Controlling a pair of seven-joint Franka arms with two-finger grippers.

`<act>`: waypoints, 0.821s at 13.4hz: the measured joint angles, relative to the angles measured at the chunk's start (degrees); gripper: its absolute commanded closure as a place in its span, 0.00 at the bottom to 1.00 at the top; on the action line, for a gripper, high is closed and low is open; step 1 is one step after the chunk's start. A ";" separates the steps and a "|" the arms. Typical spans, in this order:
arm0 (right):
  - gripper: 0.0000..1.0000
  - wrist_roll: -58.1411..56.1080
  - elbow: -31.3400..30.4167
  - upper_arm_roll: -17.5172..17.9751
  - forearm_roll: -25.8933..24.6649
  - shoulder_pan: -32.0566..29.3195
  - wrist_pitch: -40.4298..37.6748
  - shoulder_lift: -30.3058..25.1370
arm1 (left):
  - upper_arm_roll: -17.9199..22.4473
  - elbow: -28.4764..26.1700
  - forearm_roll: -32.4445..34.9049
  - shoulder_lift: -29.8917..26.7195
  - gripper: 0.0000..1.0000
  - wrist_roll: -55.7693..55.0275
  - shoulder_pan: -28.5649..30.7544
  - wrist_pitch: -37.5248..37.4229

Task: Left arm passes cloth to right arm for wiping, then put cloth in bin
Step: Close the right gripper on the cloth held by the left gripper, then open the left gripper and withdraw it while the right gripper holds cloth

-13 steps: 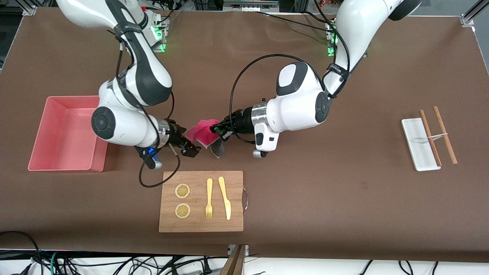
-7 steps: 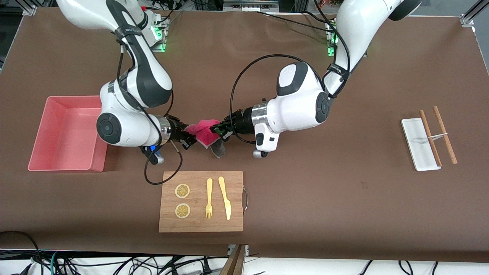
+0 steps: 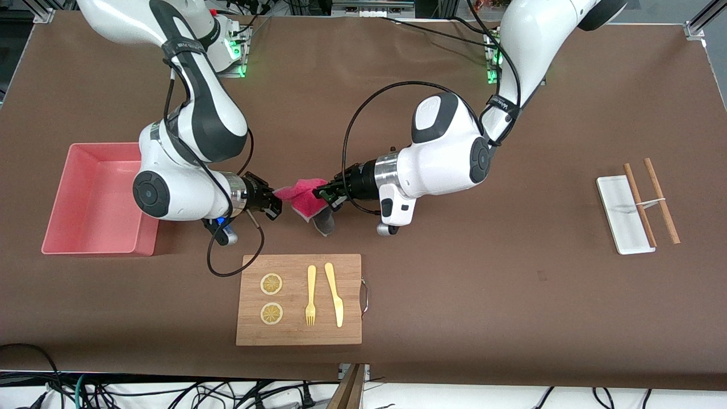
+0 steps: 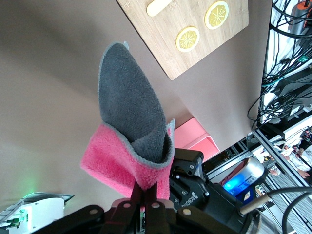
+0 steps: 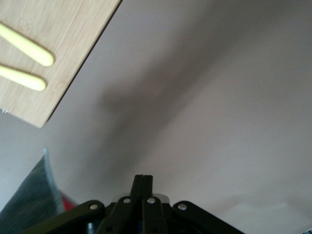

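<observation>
The cloth, crimson-pink with a dark grey face, hangs in the air over the brown table, a little farther from the front camera than the cutting board. My left gripper is shut on it; in the left wrist view its fingers pinch the pink fold of the cloth. My right gripper is shut and empty, right beside the cloth's pink tip, toward the bin. In the right wrist view the closed fingertips hold nothing and the cloth lies off to one side. The pink bin stands at the right arm's end.
A wooden cutting board with a yellow fork, a yellow knife and two lemon slices lies nearer the front camera than the grippers. A white tray with two wooden chopsticks lies at the left arm's end.
My right gripper has moved up to the cloth's pink tip, then drawn back slightly toward the bin. The left gripper and cloth have stayed almost still.
</observation>
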 measured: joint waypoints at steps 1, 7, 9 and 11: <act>1.00 0.90 0.32 0.04 1.36 0.08 0.00 -0.03 | 0.00 0.00 0.00 0.01 1.00 0.00 0.04 0.00; 1.00 1.81 0.78 -0.11 2.42 0.22 0.00 -0.04 | 0.08 0.00 -0.03 0.01 1.00 0.00 0.17 0.00; 1.00 0.58 0.81 -0.37 2.42 -0.22 0.00 -0.05 | 0.09 0.00 -0.03 0.03 1.00 0.00 0.17 0.00; 1.00 -0.11 0.92 -0.51 2.42 -0.85 -0.01 -0.13 | 0.12 0.00 -0.03 0.09 0.00 0.00 0.17 0.00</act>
